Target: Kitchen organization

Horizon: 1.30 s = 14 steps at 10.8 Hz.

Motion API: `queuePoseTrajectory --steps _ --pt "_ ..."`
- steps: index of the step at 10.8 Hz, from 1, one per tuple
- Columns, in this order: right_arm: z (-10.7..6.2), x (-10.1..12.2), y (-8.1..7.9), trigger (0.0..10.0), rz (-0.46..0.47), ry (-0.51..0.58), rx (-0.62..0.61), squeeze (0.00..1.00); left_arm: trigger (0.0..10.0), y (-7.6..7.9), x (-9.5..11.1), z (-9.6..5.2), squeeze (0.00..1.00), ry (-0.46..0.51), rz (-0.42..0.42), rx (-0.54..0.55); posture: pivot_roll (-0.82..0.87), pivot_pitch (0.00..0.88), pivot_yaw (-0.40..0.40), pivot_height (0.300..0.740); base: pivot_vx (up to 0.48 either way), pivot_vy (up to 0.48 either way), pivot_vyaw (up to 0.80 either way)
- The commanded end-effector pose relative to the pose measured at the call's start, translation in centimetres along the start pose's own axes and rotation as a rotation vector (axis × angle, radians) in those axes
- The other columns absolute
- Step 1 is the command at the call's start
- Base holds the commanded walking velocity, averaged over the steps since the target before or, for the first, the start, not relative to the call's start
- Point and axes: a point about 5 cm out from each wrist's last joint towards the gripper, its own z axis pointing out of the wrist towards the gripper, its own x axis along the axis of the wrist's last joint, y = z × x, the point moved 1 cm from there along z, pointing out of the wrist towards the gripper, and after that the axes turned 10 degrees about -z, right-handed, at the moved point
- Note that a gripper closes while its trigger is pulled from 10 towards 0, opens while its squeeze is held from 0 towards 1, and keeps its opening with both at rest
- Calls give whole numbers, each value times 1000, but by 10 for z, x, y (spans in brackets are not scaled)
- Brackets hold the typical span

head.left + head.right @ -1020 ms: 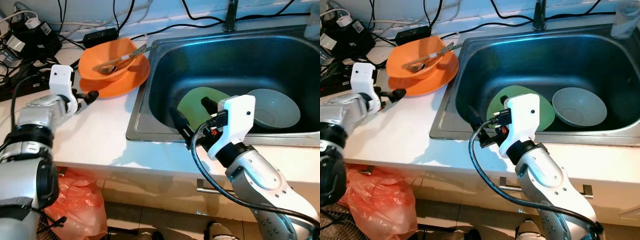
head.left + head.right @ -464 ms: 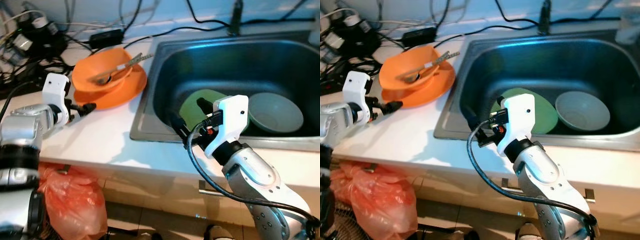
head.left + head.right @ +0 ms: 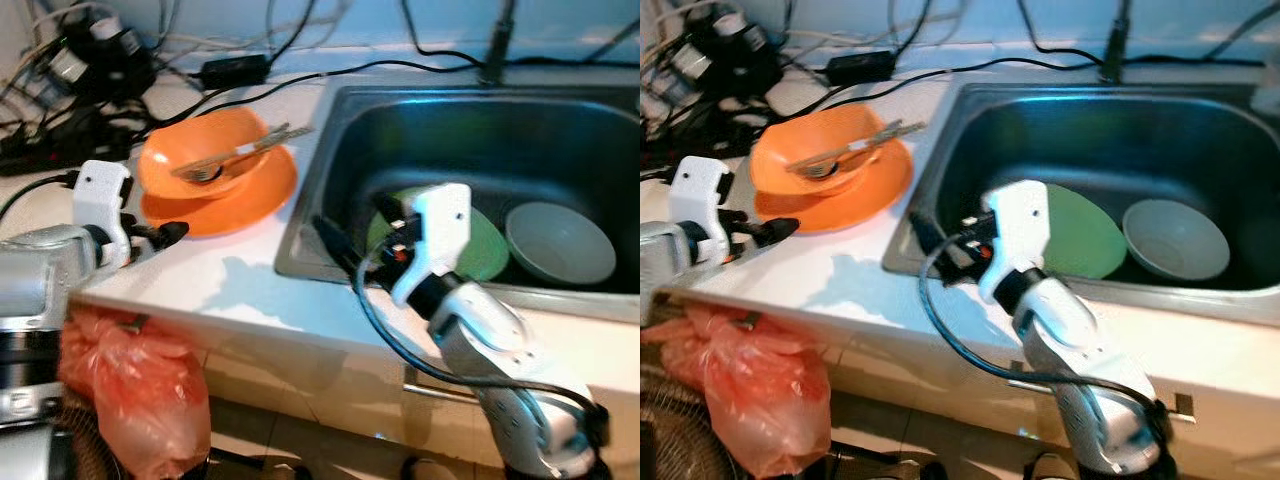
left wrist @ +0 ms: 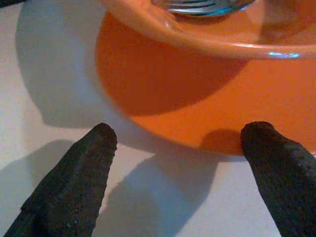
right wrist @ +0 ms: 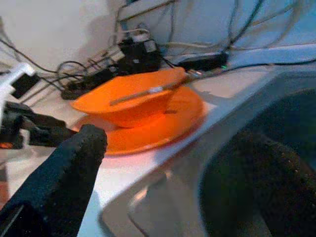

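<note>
Inside the sink point(image 3: 600, 120) lie a green plate point(image 3: 1085, 240) and grey bowl point(image 3: 558, 243); an orange bowl point(image 3: 205, 160) holds cutlery point(image 3: 235, 155); both grippers' fingers point(image 4: 74, 182) are spread, empty.

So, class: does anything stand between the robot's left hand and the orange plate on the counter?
Nothing visible does. The left hand is open at the near edge of the orange plate, with bare white counter before its fingers. The orange bowl with a fork sits on the plate.
</note>
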Motion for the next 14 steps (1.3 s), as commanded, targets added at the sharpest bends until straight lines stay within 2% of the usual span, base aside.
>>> queuePoseTrajectory --steps 1,3,4,5,8,10,11,12,14 --pt "3 1 -4 10000 2 15 22 306 10000 -7 -19 4 0 -64 -32 47 121 107 127 740 0 0 0" --pt "4 1 -1 10000 -5 23 11 310 10000 0 -9 10 0 55 -70 67 106 96 129 740 0 0 0" --pt "6 2 2 10000 -12 31 0 310 10000 14 1 20 0 138 -107 34 96 89 125 740 0 0 0" --pt "7 3 3 10000 -18 35 -1 306 10000 17 2 23 0 165 -127 13 85 78 123 740 0 0 0" --pt "10 4 9 10000 -41 43 -3 306 10000 57 12 42 0 221 -126 -56 63 47 112 740 0 0 0" --pt "14 6 12 10000 -52 51 0 310 10000 82 15 42 0 285 -156 -97 63 33 100 740 0 0 0" --pt "14 7 11 10000 -57 57 4 306 10000 91 10 42 0 309 -157 -110 58 28 94 740 0 0 0" --pt "15 7 13 10000 -57 58 3 306 10000 94 8 44 0 324 -137 -108 53 24 91 740 0 0 0" --pt "14 5 15 10000 -75 50 3 306 10000 101 -4 42 0 325 -157 -70 45 17 83 740 0 0 0"
